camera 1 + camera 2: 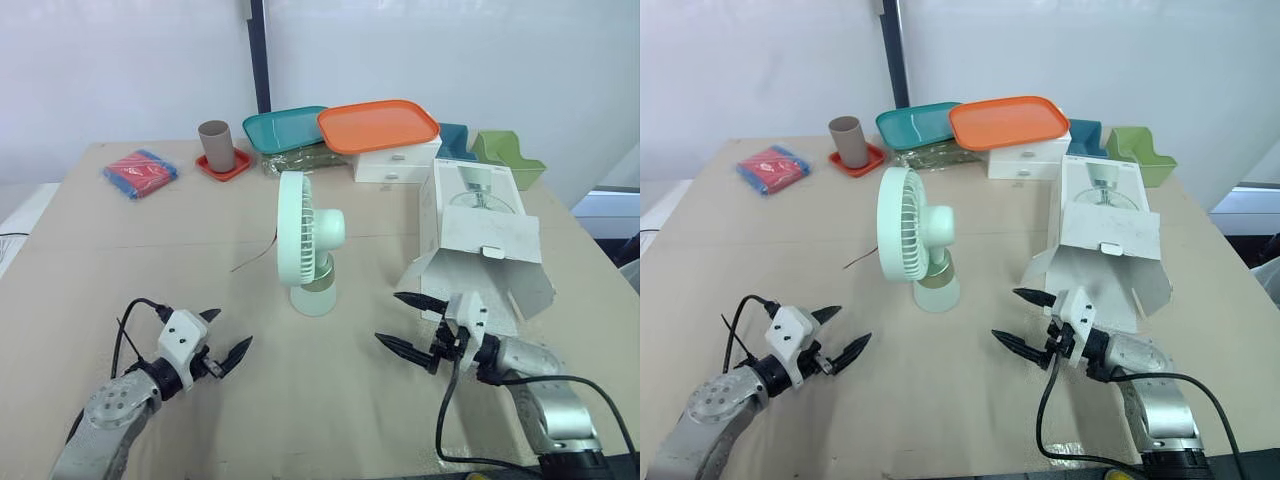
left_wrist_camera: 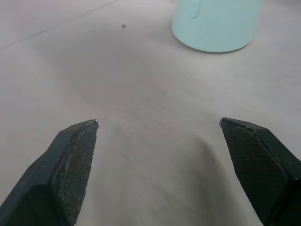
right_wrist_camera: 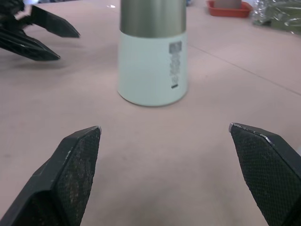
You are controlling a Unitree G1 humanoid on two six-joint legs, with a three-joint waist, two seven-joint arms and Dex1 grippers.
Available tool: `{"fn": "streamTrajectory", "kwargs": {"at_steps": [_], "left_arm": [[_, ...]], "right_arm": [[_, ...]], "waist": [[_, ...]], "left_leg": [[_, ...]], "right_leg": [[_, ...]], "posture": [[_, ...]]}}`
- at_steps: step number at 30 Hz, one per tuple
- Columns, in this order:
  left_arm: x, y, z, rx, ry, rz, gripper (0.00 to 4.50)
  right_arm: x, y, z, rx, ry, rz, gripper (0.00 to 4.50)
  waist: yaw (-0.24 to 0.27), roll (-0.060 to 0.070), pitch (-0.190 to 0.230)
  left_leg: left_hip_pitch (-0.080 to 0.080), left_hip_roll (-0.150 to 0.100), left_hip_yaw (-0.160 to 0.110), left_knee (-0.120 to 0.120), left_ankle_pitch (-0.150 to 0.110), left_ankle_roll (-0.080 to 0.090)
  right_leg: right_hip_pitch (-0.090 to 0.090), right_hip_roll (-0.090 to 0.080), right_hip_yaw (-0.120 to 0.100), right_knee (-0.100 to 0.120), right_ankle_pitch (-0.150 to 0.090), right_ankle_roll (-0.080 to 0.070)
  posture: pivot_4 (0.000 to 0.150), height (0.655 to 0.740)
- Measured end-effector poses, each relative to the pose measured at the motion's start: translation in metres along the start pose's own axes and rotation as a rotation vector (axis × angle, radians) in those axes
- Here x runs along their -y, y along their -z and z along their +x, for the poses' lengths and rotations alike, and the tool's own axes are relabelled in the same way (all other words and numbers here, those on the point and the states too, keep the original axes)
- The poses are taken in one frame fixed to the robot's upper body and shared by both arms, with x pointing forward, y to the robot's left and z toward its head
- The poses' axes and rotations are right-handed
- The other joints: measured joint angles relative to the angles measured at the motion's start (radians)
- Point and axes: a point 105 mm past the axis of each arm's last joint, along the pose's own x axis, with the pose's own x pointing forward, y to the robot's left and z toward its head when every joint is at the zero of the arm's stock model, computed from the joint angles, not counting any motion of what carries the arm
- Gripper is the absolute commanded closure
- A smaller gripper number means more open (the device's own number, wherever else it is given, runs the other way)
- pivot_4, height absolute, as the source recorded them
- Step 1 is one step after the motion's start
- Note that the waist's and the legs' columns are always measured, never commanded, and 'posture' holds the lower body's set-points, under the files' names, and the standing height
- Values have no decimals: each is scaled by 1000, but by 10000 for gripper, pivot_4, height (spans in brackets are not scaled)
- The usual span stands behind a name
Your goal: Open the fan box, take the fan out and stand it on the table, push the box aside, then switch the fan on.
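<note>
Beige table [image 1: 120,260] carries the fan [image 1: 305,240] upright at centre, the opened fan box [image 1: 480,235] at its three o'clock. Our left gripper [image 1: 232,328] and right gripper [image 1: 388,317] gape empty; we judge pushing the box aside comes next.

My table [image 1: 80,260], current stock
I count: fan [image 1: 308,240] upright at centre, opened box [image 1: 480,235] right of it, red packet [image 1: 140,172], white drawers [image 1: 395,160], green bin [image 1: 510,155].

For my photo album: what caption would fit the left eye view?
Fan stands upright on the table, its opened box apart on the right; left gripper and right gripper open, empty.
</note>
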Motion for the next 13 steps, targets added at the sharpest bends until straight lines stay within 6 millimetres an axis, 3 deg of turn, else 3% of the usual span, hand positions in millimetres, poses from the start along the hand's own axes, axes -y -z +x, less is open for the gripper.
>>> {"fn": "streamTrajectory", "kwargs": {"at_steps": [5, 13], "left_arm": [[-5, 11, 2, -27, -51, -6, 570], [-5, 9, 5, -24, -46, -28, 570]], "right_arm": [[-5, 10, 0, -11, -2, 11, 0], [-9, 24, -11, -39, 60, 92, 0]], "waist": [[0, 0, 0], [1, 0, 0]], "left_leg": [[0, 0, 0, 0, 0, 0], [0, 0, 0, 0, 0, 0]], "right_leg": [[0, 0, 0, 0, 0, 0], [0, 0, 1, 0, 0, 0]], "posture": [[1500, 7400], [1500, 7400]]}}
